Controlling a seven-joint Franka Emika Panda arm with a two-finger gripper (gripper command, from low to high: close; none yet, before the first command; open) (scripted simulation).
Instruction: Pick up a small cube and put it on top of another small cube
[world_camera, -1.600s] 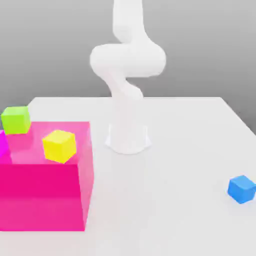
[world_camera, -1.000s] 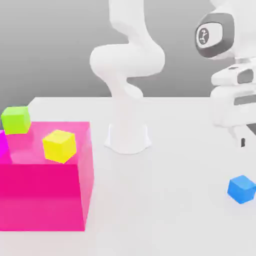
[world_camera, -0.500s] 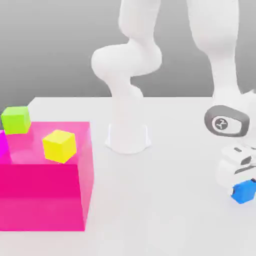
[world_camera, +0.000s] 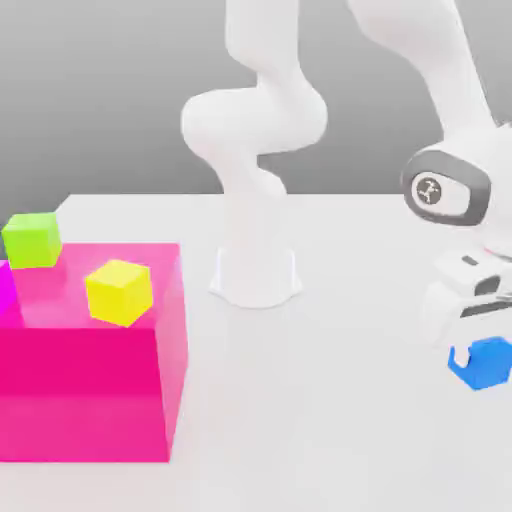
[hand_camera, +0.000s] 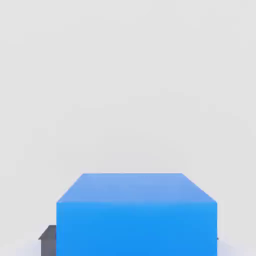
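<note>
Exterior view: my tool (world_camera: 478, 350) pinches the blue cube (world_camera: 484, 364). The cube sits between its fingers, just above the tabletop (world_camera: 340, 420).

The white arm bends over from its base and reaches down at the exterior view's right, its end effector (world_camera: 480, 350) closed around the small cube (world_camera: 483, 362).

Tool (world_camera: 482, 345) now clamped on blue cube (world_camera: 484, 364), cube lifted slightly off table, arm raised.
</note>
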